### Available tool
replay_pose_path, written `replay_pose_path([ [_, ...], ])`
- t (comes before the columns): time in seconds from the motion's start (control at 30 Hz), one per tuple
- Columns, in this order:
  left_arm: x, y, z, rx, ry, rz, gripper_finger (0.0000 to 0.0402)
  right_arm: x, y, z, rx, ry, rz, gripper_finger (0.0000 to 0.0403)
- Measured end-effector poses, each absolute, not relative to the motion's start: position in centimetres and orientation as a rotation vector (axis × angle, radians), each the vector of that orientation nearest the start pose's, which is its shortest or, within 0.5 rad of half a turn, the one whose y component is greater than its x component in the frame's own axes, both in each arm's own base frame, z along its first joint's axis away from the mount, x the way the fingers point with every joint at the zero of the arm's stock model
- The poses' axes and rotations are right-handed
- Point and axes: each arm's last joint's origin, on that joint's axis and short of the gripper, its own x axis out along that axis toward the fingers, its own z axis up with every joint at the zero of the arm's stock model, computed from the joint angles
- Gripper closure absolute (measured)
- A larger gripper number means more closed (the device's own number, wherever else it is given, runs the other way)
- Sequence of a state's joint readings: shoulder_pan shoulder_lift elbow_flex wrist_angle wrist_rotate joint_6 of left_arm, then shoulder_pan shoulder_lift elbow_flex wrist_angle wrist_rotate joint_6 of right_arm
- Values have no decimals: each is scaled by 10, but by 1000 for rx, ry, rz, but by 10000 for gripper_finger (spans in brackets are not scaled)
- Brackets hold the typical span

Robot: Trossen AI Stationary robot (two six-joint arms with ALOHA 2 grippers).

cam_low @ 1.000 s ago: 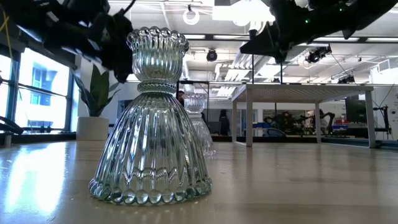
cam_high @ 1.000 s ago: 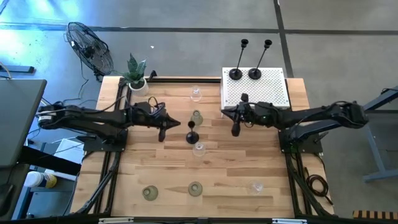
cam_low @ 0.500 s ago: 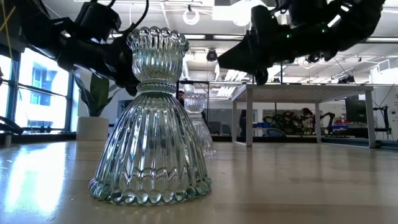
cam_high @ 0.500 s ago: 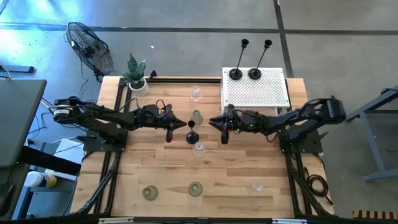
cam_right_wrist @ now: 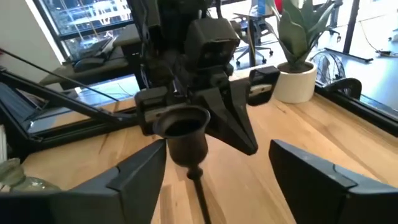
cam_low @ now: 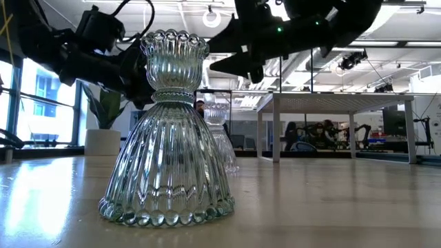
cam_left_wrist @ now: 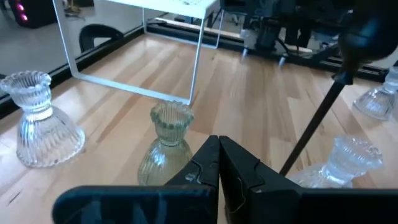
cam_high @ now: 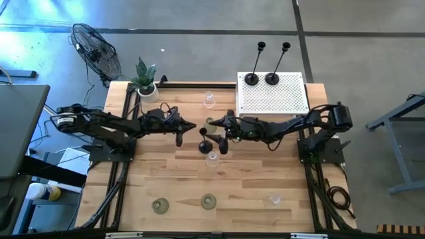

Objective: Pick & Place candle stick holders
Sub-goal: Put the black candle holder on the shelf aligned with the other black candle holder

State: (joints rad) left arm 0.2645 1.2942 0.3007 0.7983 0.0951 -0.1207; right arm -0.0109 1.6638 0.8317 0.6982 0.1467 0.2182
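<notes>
A black candle stick holder [cam_high: 205, 143] with a round base and a thin stem stands upright at mid-table. My right gripper [cam_high: 217, 139] is open beside it, coming from the table's right. In the right wrist view the holder's cup [cam_right_wrist: 182, 132] stands between the two fingers [cam_right_wrist: 138, 179] without touching either. My left gripper [cam_high: 180, 137] is shut, just left of the holder, touching nothing. A pale-green holder [cam_left_wrist: 165, 144] and clear glass holders [cam_left_wrist: 38, 121] [cam_left_wrist: 341, 160] stand close around it.
Two black holders [cam_high: 252, 78] [cam_high: 271, 78] stand on the white perforated box [cam_high: 273, 99] at the far right. Squat glass holders [cam_high: 159, 206] [cam_high: 208, 201] [cam_high: 273, 199] stand near the front edge, one [cam_low: 165, 131] filling the low view. A potted plant [cam_high: 145, 79] is far left.
My right gripper has travelled from the white box toward the table's left, up to the black holder, and has opened. My left gripper has sunk a little and edged toward the holder, staying shut. No holder has moved.
</notes>
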Motion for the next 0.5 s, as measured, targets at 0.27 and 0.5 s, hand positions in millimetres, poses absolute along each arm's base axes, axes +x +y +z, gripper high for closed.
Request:
replay_pose_path([
  [0.27,219,57,167,-143,167,174,401,351,-7,215,217,109,-99,117],
  [0.5,219,57,167,-143,167,174,401,353,-10,213,199,90,-94,117],
])
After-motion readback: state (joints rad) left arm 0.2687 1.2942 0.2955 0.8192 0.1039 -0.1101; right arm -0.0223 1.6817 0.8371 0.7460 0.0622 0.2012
